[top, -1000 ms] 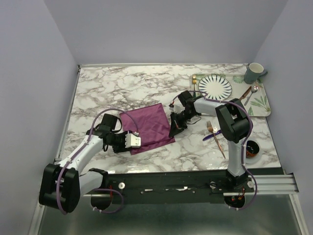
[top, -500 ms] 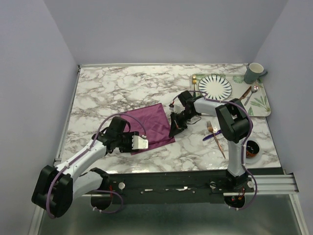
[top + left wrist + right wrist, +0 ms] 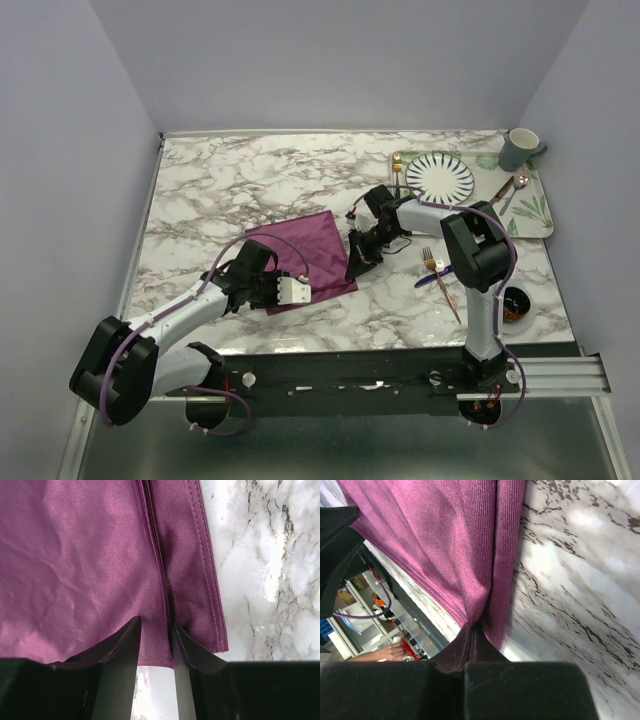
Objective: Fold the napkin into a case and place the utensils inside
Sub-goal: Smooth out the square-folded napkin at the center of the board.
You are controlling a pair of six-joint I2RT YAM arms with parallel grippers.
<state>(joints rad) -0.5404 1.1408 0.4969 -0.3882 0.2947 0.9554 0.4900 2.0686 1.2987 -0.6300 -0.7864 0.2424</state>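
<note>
Shiny plum satin napkin (image 3: 305, 255), hemmed, on veined marble table (image 3: 250, 180)

Right gripper (image 3: 472, 636) sat at bottom centre, its dark fingers pressed together with no gap, pinching a raised fold of the napkin (image 3: 440, 540). The plum cloth ran up and left from the pinch, shiny with a fine ribbed weave. A doubled hem strip went straight up from the fingertips to the top, its outer edge lying on the bare marble table (image 3: 570, 580), white with grey veins. The napkin's other side lay close to the table's edge on the left. Beyond that edge were a black angular part (image 3: 335, 535), unclear what, and a looping purple cable (image 3: 372, 611). Small orange and red bits there were too blurred to name.
</note>
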